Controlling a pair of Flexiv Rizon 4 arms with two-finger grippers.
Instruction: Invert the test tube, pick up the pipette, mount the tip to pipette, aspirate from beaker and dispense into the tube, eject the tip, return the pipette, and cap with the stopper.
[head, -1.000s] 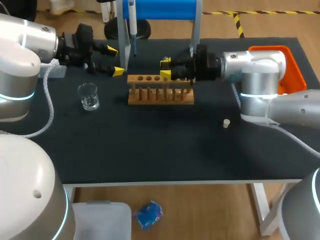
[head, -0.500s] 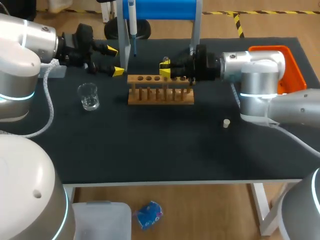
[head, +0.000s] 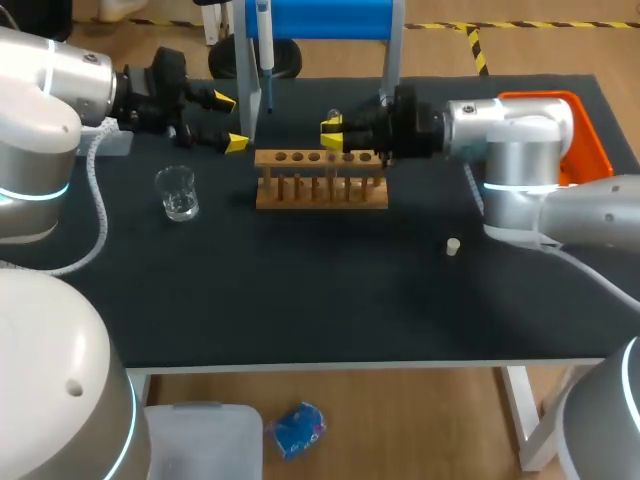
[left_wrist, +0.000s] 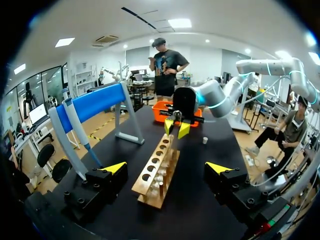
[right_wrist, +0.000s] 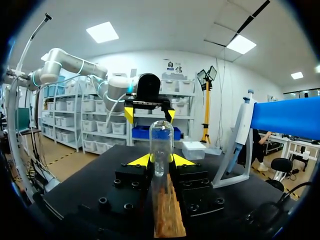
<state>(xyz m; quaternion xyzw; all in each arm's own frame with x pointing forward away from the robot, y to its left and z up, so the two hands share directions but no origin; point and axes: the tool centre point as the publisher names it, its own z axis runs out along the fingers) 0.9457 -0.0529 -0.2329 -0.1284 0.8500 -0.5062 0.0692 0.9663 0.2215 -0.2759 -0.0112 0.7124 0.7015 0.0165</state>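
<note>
Right claw (right_wrist: 160, 161) clenched on test tube (right_wrist: 161, 140), long axis vertical, rounded end up, above rack (right_wrist: 165, 212); left claw (left_wrist: 166, 168) released.

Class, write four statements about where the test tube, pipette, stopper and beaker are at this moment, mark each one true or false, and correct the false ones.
1. The right gripper is shut on the test tube. True.
2. The left gripper holds the pipette. False: it is open and empty, and the pipette hangs on the blue stand.
3. The stopper lies on the table, apart from the wooden rack. True.
4. The beaker sits in the rack. False: it stands on the table beside the rack.
</note>
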